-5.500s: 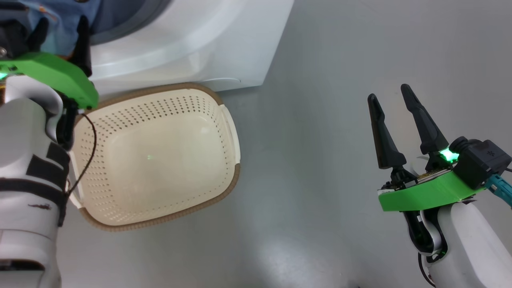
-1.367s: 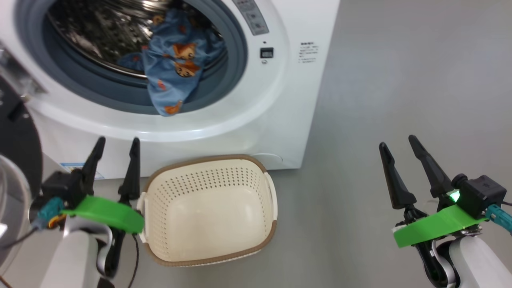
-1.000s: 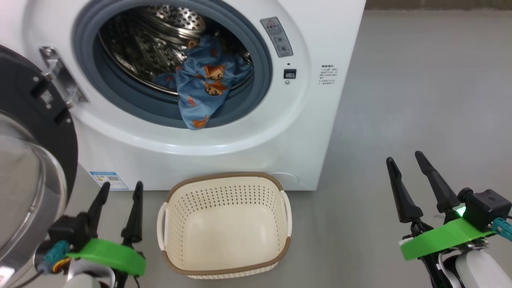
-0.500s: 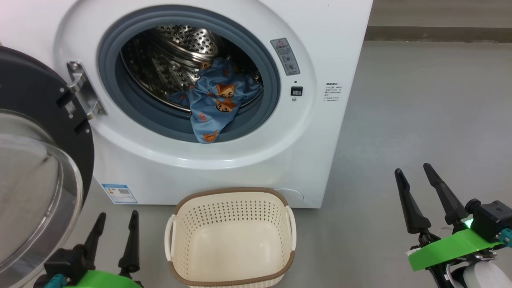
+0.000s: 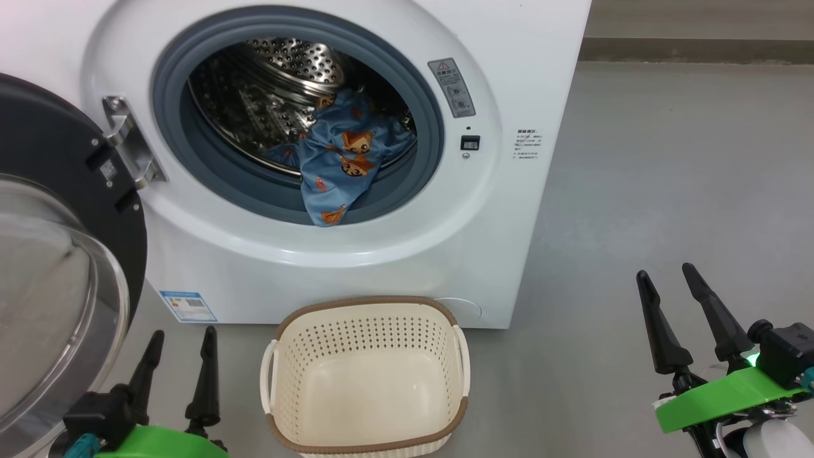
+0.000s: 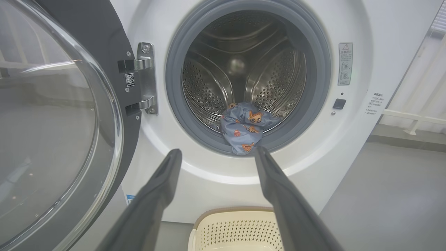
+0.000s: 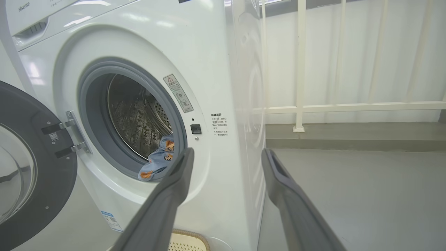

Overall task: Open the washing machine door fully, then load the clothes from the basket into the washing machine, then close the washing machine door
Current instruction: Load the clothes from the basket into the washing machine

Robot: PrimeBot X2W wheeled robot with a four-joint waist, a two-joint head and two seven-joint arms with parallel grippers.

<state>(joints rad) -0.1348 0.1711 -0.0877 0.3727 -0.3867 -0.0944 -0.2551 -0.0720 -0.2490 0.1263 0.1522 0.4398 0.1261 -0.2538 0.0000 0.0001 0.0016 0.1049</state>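
Left gripper (image 5: 182,336) and right gripper (image 5: 666,273) are hovering released, as blue animal-print clothes (image 5: 337,159) are overhanging the grey rubber seal (image 5: 254,198) at 6 o'clock.

Left tool (image 5: 183,332), earlier at the washing machine (image 5: 521,63), now low beside the basket (image 5: 365,299).

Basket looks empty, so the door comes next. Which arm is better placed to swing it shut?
Probably left. The washing machine door stands open on the robot's left, just beside the open left tool; the right tool is far across, beyond the basket.
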